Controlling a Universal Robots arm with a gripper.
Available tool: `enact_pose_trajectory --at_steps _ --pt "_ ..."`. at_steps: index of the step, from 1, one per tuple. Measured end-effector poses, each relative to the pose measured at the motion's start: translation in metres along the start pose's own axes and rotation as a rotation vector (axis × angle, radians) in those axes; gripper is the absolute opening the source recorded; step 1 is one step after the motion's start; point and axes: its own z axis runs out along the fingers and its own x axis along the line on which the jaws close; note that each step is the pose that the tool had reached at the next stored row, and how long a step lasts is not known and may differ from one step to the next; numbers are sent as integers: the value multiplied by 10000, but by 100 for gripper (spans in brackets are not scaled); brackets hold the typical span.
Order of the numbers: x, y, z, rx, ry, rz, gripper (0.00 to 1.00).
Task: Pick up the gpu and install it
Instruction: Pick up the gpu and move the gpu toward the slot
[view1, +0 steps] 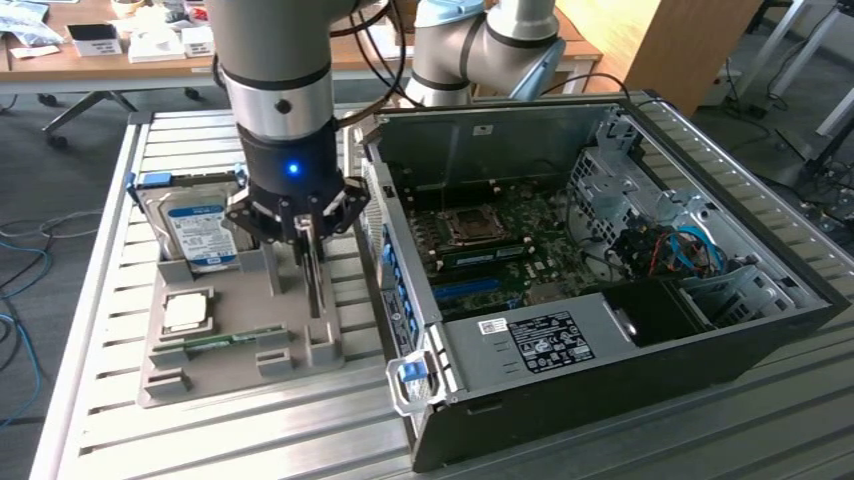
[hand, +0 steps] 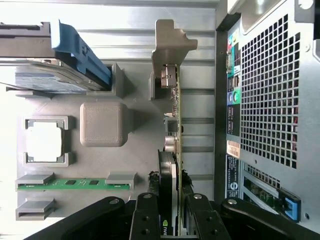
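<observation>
Silver hard drive (view1: 200, 235) with blue-white label standing upright in grey moulded tray (view1: 200, 378), processor chip (view1: 186, 312) and green memory stick (view1: 220, 340) seated in it, open black computer case (view1: 641, 385) just beside, motherboard (view1: 514, 240) inside, slatted metal table (view1: 200, 445) beneath

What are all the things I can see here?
gpu: one, dark with silvery bracket, held above the tray
hard drive: one, silver with blue-white label, standing in the tray
processor chip: one, silvery, flat in the tray
memory stick: one, green, flat in the tray
tray: one, grey, on the table
computer case: one, black, open, beside the tray
table: one, silvery slats
arm: one, grey, above the tray
jaws: one pair, black, closed on the gpu
</observation>
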Motion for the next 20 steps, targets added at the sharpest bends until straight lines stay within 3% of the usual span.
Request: enact_pose_trajectory --at_steps 20 --pt "-13 22 -485 -6 0 0 27"
